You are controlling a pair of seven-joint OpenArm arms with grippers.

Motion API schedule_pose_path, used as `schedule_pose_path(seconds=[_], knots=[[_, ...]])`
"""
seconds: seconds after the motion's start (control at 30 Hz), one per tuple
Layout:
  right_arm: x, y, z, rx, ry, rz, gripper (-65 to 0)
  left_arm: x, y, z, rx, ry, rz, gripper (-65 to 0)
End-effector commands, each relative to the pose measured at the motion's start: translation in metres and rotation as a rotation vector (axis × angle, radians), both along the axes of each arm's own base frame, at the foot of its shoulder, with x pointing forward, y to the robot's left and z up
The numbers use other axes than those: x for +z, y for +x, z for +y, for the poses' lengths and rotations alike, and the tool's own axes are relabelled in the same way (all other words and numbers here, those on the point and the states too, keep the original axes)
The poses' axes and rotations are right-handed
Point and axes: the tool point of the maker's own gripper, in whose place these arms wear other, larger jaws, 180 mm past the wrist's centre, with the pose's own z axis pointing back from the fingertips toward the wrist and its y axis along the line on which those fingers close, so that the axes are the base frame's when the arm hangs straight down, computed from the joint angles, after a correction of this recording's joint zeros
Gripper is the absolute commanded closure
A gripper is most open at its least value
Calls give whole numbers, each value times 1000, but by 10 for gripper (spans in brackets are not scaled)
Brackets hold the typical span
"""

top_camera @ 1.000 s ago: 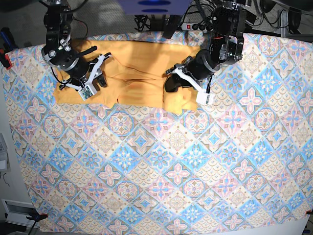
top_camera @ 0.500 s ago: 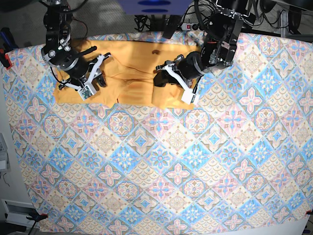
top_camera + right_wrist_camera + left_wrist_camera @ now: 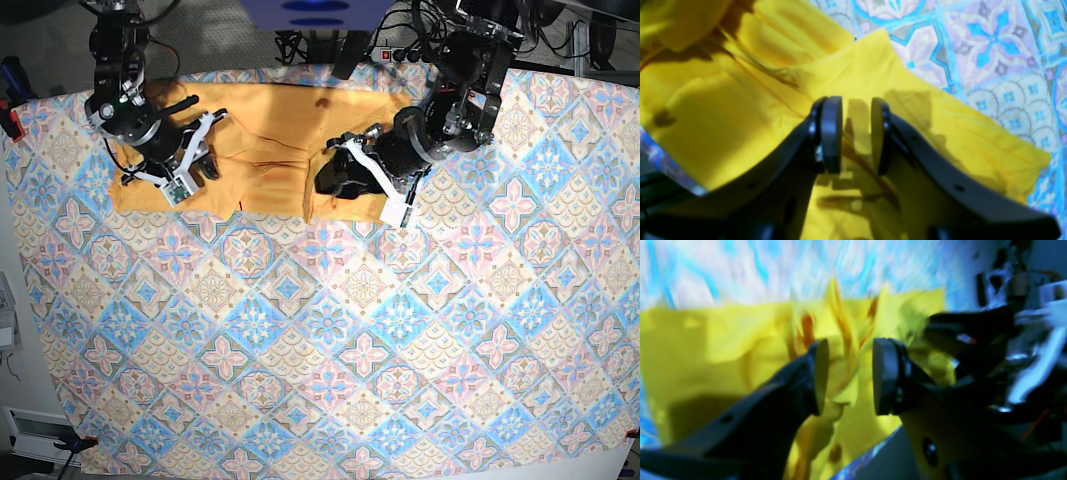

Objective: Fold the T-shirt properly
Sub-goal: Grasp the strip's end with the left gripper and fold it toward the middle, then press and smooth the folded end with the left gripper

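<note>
The left gripper (image 3: 848, 376), a pair of black arms ending in flat rectangular pads, stands spread apart above the T-shirt (image 3: 265, 150), a pale orange-yellow short-sleeved garment of soft cotton; a raised ridge of the cloth sits in the gap between the pads, though the blur of this wrist view does not let me say whether either pad touches it. In the base view this gripper (image 3: 335, 175) hovers over the shirt's folded edge nearest the middle of the table. The right gripper (image 3: 857, 135), of the same black make, holds its pads a little apart with only creased yellow cloth and their own shadows showing in the gap, pinching nothing that I can make out; in the base view it (image 3: 200, 150) sits over the other end of the shirt. The shirt lies rumpled along the far edge of the table, spread on the blue-and-pink tile-patterned tablecloth (image 3: 330, 330), which covers the whole surface around it
</note>
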Motion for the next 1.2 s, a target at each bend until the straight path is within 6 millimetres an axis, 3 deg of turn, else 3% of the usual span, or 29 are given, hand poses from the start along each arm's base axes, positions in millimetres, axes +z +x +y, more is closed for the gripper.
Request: schedule_pose_path(seconds=[0.0, 0.37, 0.63, 0.83, 0.93, 1.17], knots=[[12, 8, 0, 5, 12, -46, -146, 9, -2, 1, -8, -15, -22, -225], [12, 8, 0, 5, 12, -46, -146, -6, -14, 68, 80, 66, 37, -219], [12, 8, -1, 2, 10, -49, -146, -27, -27, 65, 46, 84, 96, -219], [27, 15, -26, -61, -23, -94, -146, -24, -22, 64, 44, 82, 86, -224], [24, 10, -31, -73, -30, -82, -146, -23, -20, 67, 49, 87, 83, -225], [22, 5, -34, -78, -33, -70, -146, -22, -6, 101, 146, 121, 70, -225]])
